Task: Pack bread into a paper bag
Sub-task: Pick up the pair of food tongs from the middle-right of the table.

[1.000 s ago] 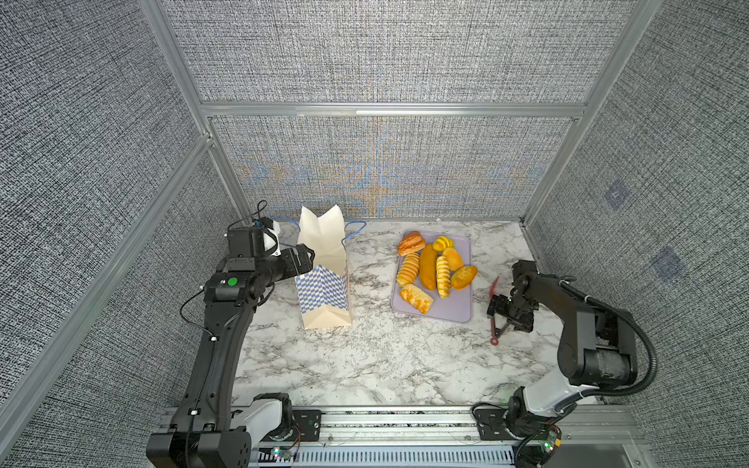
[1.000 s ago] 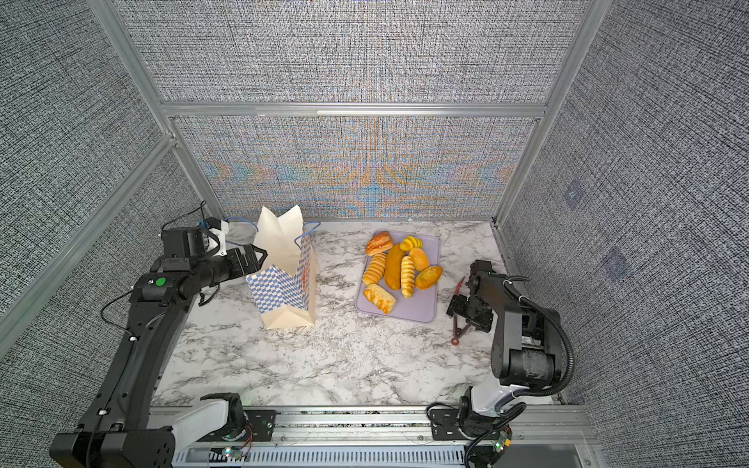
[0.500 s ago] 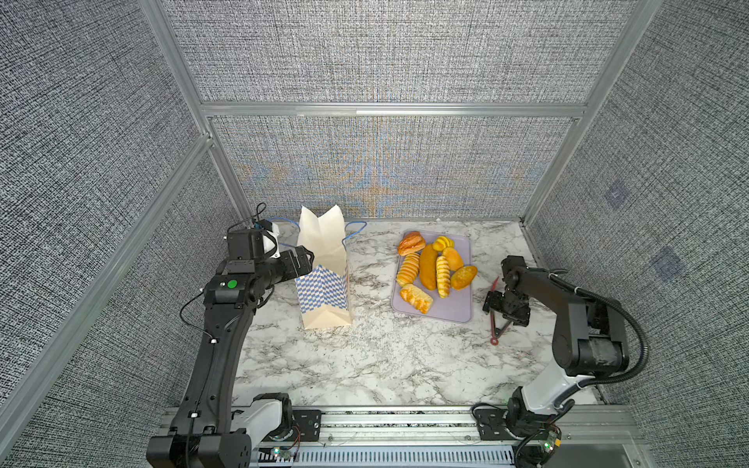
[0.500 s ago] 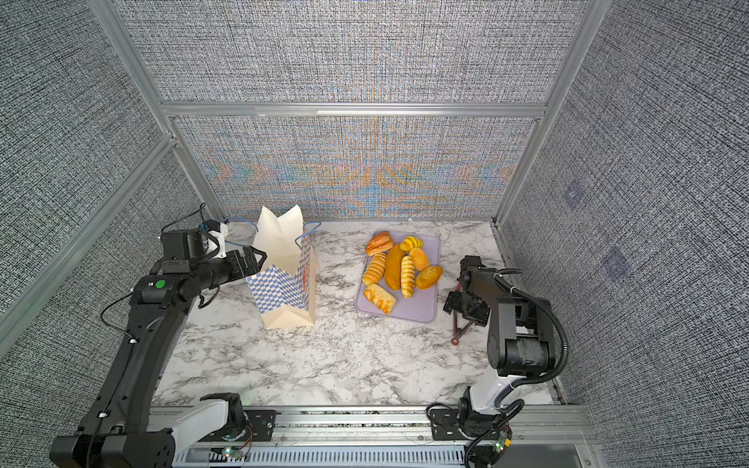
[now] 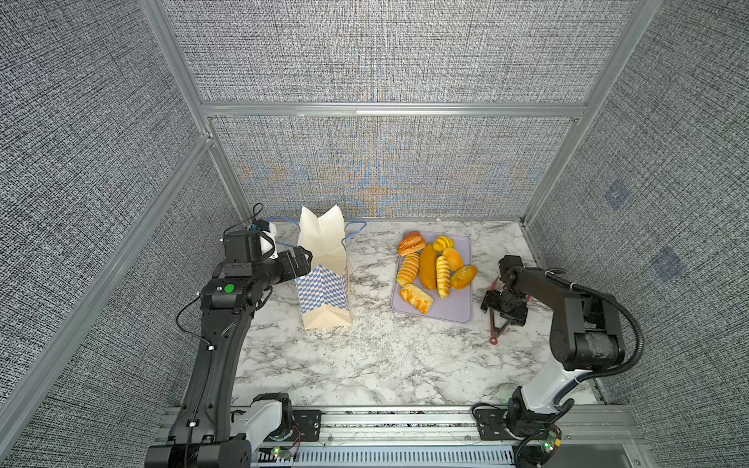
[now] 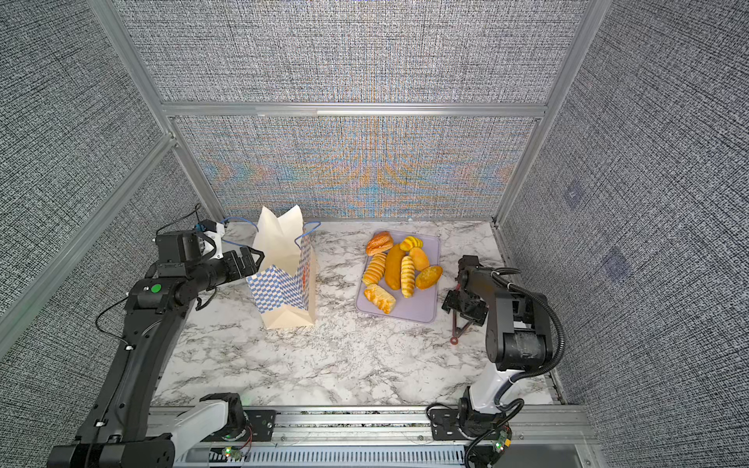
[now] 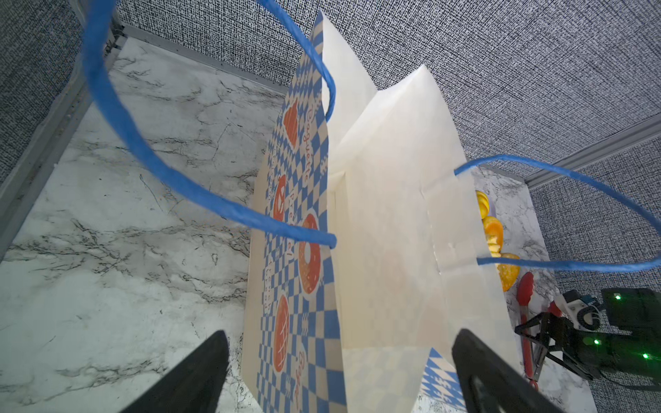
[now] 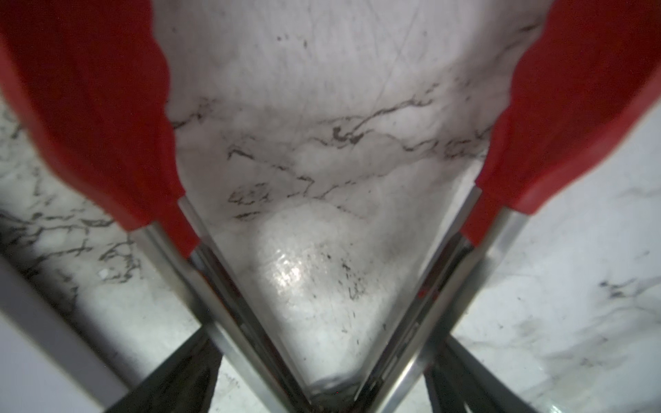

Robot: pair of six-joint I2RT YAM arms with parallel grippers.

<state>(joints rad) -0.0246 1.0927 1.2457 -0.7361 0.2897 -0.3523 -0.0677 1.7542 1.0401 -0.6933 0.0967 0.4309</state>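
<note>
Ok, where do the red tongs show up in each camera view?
In a top view: red tongs on the marble, right of the lilac tray.
In a top view: same spot.
Left wrist: beyond the paper bag, beside the bread.
Right wrist: close up, red tips spread in a V.
Shared landmark: the right gripper over them.

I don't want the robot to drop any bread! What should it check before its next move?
1. Paper bag standing upright with its mouth open: ok.
2. Left gripper open beside the bag's top edge: ok.
3. Right gripper down over the tongs lying on the table: ok.
4. Tongs firmly gripped: cannot tell.
5. Bread lying together on the tray, next to the tongs: ok.
6. Bag empty inside: cannot tell.
</note>
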